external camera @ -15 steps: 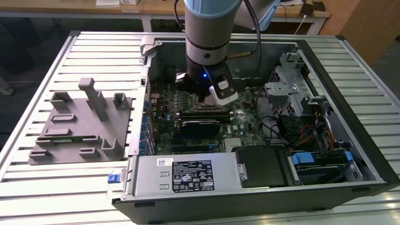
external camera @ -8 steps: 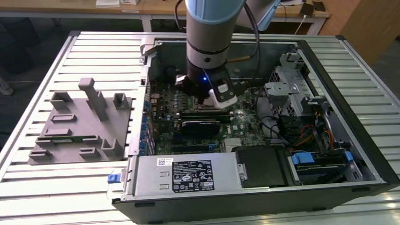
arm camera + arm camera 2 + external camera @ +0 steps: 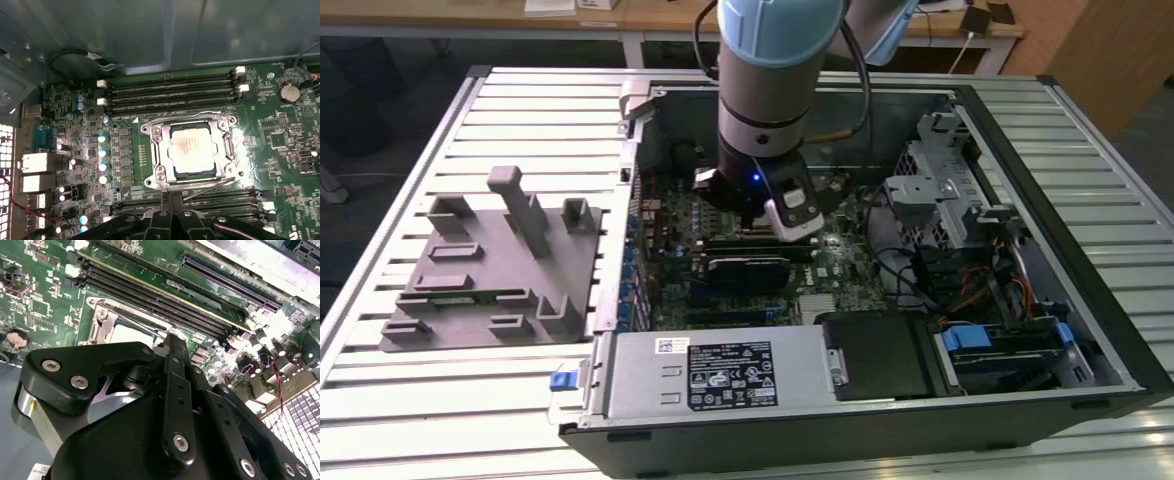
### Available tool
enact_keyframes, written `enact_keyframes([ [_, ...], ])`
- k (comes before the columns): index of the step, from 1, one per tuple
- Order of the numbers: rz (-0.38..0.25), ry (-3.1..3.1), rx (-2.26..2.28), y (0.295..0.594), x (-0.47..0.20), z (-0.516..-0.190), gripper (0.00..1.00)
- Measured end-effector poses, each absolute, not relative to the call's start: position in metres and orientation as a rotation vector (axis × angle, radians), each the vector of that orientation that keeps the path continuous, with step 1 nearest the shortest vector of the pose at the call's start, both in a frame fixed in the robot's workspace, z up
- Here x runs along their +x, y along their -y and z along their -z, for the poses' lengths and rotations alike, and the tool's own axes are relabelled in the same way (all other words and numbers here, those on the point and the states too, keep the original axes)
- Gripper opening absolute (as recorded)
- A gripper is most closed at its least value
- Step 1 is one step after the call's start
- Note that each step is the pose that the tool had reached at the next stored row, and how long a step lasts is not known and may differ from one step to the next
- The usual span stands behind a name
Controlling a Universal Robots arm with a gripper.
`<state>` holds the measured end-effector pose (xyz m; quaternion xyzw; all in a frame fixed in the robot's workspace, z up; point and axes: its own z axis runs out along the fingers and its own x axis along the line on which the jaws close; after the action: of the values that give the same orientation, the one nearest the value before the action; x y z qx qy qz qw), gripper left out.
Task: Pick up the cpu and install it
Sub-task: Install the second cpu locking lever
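The cpu (image 3: 192,150), a small square chip with a silver-white top, lies flat inside the metal-framed socket (image 3: 150,150) on the green motherboard. In the second wrist view part of the cpu (image 3: 131,335) shows just beyond the black fingers. My gripper (image 3: 172,197) hangs above the board beside the socket's edge, fingers drawn together with nothing between them. In the exterior view the gripper (image 3: 794,232) reaches down into the open computer case, over the middle of the board.
Memory slots (image 3: 172,92) run along both sides of the socket. Case walls (image 3: 1067,250), the drive cage (image 3: 934,190), cables and the power supply (image 3: 720,375) surround the board. A grey holder (image 3: 494,270) sits on the slatted table at the exterior view's left.
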<state>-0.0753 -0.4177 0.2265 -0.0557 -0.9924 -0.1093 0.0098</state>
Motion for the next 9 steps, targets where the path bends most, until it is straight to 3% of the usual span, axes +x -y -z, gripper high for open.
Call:
enact_keyframes([
  [9,0.345,3.093,-0.174,0.4211,-0.0811,-0.2154,0.11],
])
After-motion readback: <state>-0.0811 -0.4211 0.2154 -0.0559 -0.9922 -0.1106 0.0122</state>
